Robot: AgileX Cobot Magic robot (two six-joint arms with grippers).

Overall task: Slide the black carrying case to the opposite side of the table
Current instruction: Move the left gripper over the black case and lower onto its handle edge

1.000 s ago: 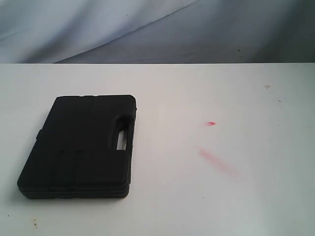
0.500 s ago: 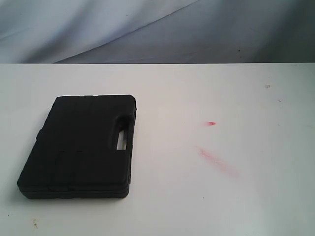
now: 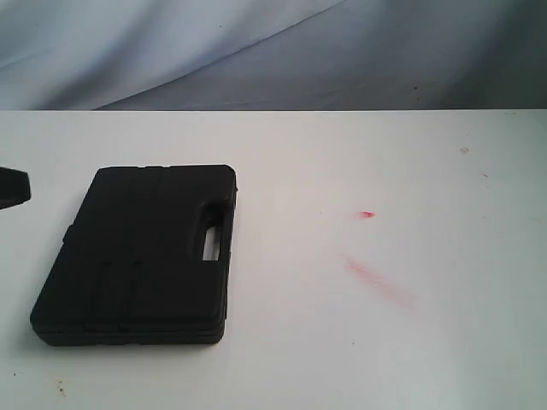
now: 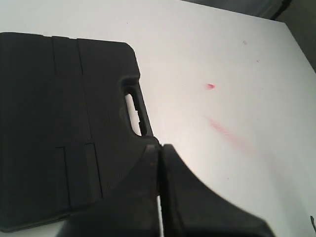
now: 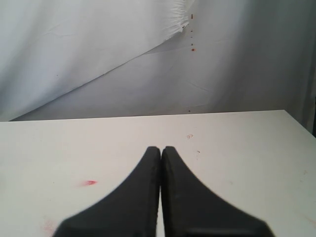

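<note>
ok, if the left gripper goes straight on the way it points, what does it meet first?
Probably the black carrying case: the shut left gripper has its tips lined up with the handle-side edge. Depth is unclear, so it might instead land on the white table just beside it.

Matt black plastic case (image 3: 137, 256) on smooth white table (image 3: 342, 342).

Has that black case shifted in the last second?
No. The black carrying case lies where it was, its handle edge just as far from the red smear on the table.

One case (image 3: 141, 256), one table (image 3: 402, 350), two hands (image 4: 159, 146) (image 5: 161, 148)
</note>
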